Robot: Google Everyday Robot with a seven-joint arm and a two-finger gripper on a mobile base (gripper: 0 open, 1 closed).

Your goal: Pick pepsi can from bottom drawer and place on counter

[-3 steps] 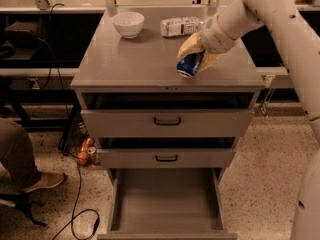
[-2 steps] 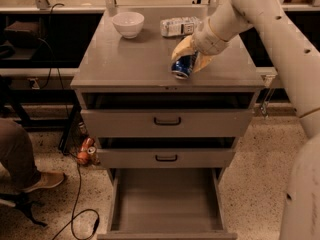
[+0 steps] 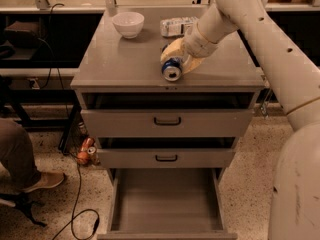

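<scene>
Blue pepsi can (image 3: 172,71) tipped, silver end toward me, centre frame by the grey tabletop's (image 3: 120,59) front edge, loose between the gripper's (image 3: 178,60) fingers; bottom drawer (image 3: 165,196) open below, white bowl (image 3: 128,24) upper left.

pepsi can (image 3: 172,71) at counter (image 3: 125,64) front, within gripper (image 3: 181,59), bowl (image 3: 128,24) behind left

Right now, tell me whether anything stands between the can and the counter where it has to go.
Nothing visible does. The gripper is opening around the can, which lies on its side on the front part of the counter. The bowl and the bottle sit farther back, apart from the can.
</scene>
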